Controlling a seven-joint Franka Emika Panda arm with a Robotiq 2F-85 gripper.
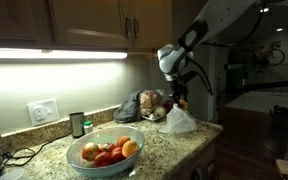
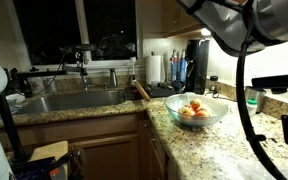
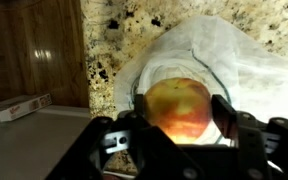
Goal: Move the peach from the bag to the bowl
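One arm (image 1: 189, 45) is reaching down from the upper right in an exterior view, and its gripper (image 1: 179, 100) is hanging just above the bag (image 1: 180, 121). The bag is lying crumpled near the right end of the counter (image 1: 164, 150). A dark sack (image 1: 132, 105) is slumping just behind and to the left of the bag, and a small cup (image 1: 77, 124) is standing by the wall. The bowl (image 1: 99, 170) is sitting well apart from the bag at the front left, holding several pieces of fruit (image 1: 109, 152). What the gripper is carrying is a round orange-red fruit. In an exterior view from across the kitchen, the bowl (image 2: 196, 123) is resting on the counter corner with its fruit (image 2: 191, 110) showing. A sink (image 2: 69, 100) is lying to the left, and the arm (image 2: 234, 25) is crossing the top right; gripper and bag are only partly showing at the right edge. In the wrist view, the fingers (image 3: 222, 115) are pinching the peach (image 3: 179, 100) from both sides, so the gripper (image 3: 177, 118) is gripping it. The peach is sitting between them in front of the open white bag (image 3: 219, 45), which is spreading over the speckled counter (image 3: 109, 40).
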